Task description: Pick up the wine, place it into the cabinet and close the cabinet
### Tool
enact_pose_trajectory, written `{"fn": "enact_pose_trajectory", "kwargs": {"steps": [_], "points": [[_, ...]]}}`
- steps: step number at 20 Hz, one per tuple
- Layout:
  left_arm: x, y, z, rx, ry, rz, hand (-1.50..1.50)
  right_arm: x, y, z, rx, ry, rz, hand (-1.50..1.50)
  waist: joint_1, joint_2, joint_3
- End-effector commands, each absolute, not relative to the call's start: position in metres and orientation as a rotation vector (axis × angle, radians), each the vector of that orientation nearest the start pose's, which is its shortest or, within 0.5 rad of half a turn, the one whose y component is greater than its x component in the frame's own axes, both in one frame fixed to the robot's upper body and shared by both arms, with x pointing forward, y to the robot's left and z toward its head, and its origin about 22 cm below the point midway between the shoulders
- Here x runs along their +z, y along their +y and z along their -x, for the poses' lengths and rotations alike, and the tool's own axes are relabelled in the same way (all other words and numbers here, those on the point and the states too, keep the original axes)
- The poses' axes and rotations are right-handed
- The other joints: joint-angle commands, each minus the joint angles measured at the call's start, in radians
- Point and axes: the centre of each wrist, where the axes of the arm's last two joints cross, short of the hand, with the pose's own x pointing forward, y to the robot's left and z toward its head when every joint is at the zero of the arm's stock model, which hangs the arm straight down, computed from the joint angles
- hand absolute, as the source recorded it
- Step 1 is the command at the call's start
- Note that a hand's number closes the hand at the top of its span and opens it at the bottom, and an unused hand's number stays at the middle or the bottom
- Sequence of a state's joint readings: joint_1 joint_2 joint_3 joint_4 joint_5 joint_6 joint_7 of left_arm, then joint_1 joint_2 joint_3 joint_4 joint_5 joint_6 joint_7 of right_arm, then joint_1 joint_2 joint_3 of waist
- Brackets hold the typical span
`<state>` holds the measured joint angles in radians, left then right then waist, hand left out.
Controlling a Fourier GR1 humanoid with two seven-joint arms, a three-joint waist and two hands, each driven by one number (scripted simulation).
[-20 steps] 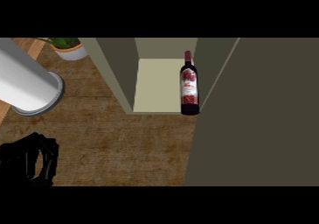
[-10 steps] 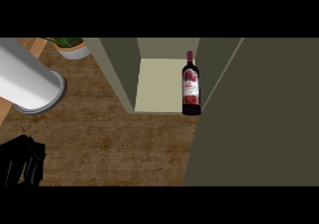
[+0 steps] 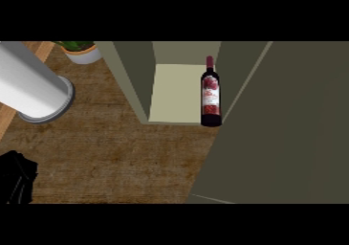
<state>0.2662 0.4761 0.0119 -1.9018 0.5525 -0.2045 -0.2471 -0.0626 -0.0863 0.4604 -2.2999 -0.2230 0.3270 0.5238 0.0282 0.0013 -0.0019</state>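
The wine bottle [image 3: 211, 93], dark glass with a red label, stands upright on the pale cabinet shelf [image 3: 173, 95], at the right of the opening near its front edge. The olive cabinet door [image 3: 289, 129] fills the right of the head view; its edge runs just beside the bottle. My left hand [image 3: 11, 179] shows as a black shape at the lower left edge, far from the bottle and partly cut off. Nothing is held in it that I can see. My right hand is out of sight.
A big white-grey cylinder [image 3: 28, 88] lies tilted at the upper left over the brown wooden counter [image 3: 120, 158]. A small potted plant [image 3: 81, 50] stands at the back, left of the cabinet's side wall [image 3: 131, 79].
My left hand has slid left and lower, so less of it shows. The bottle has stayed in the cabinet.
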Motion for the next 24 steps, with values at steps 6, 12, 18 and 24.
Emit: {"fn": "enact_pose_trajectory", "kwargs": {"steps": [6, 12, 18, 24], "points": [[0.059, 0.334, -0.165, -0.098, -1.863, 0.262, 1.50, 0.219, -0.070, -0.189, 0.700, -1.685, -0.857, 1.50, -0.004, -0.003, 0.000], [0.067, 0.346, -0.171, -0.103, -1.880, 0.265, 1.50, 0.234, -0.036, -0.238, 0.630, -1.682, -0.864, 1.50, -0.005, 0.000, 0.001], [0.068, 0.343, -0.163, -0.095, -1.862, 0.272, 1.50, 0.225, -0.017, -0.267, 0.536, -1.676, -0.865, 1.50, -0.007, -0.001, 0.002], [0.066, 0.343, -0.182, -0.112, -1.890, 0.241, 1.50, 0.203, -0.015, -0.295, 0.444, -1.619, -0.838, 1.50, -0.014, 0.001, 0.001]]}}
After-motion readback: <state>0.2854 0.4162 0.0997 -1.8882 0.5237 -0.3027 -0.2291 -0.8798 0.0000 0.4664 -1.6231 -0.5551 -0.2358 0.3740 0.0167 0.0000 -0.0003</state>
